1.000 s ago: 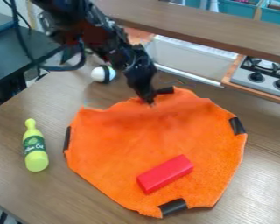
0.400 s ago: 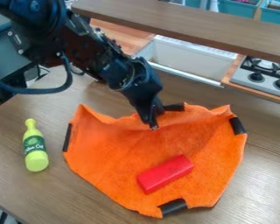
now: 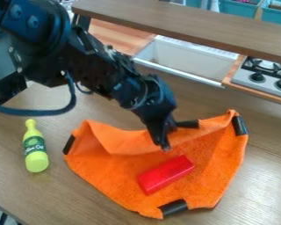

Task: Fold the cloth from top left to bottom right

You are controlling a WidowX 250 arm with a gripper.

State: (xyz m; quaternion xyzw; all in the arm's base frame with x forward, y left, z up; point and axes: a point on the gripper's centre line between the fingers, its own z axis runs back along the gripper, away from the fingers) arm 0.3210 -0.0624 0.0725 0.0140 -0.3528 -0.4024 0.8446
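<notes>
As the far edge comes forward, the cloth (image 3: 116, 182) starts to fold

While the near part lies flat on the surface (image 3: 43, 189), the far edge has moved toward the camera since the earlier frames; the hand (image 3: 164, 143) has come forward with it and now sits just beyond the red block (image 3: 166, 175), its fingers narrow and, as I judge it, pinching the cloth near the middle of that edge. The black clip (image 3: 188, 124) beside the hand has moved forward too, while the block has stayed where it was; for the task this means the fold is under way but far from finished, with the lower part uncovered and the flap probably needing to travel over the block toward the bottom right.

At the edges, the left corner rises in a soft peak above its clip (image 3: 69, 144); the right corner stands up beside another clip (image 3: 240, 125), so tension there could pull the fold askew; the near clip (image 3: 173, 208) rests at the bottom edge. Bare surface runs to the right of the cloth and in front of it, which leaves room to carry the flap; the green bottle (image 3: 35, 149) stands apart on the left, away from the likely path; the block is the nearer worry, since a low pull might drag it or leave a lump.
</notes>
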